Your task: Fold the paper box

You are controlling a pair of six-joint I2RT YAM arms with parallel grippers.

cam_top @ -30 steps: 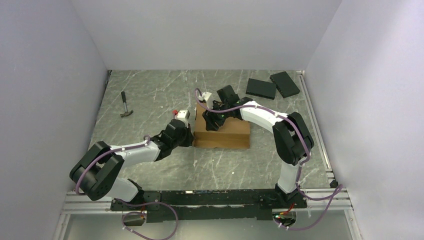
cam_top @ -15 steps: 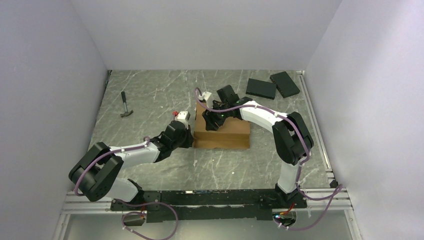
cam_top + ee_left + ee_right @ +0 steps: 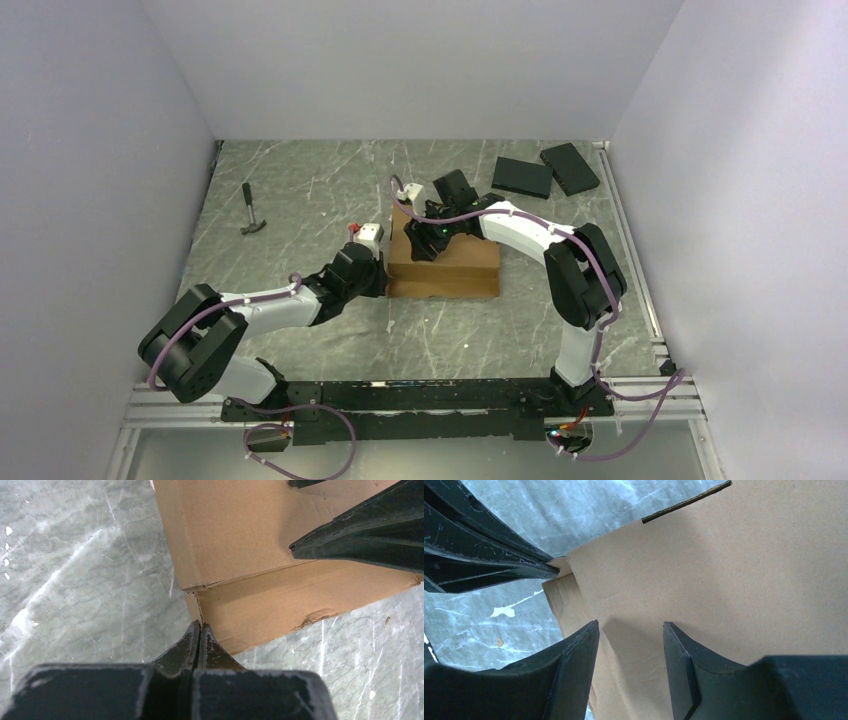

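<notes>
Brown paper box [image 3: 250,545] corner against pinched-together left tool [image 3: 200,630]; marble table [image 3: 75,580] alongside.

- From above, the right gripper [image 3: 430,243] covered the box's [image 3: 455,272] left rear corner. Its fingertips were hidden, so contact with the cardboard could not be told.
- The left gripper's [image 3: 381,277] tips, at the box's left side, were hidden under its own wrist.
- In both wrist views the box ran off the top and right edges.
- The hammer [image 3: 251,212], left of the box, was too small to show detail.
</notes>
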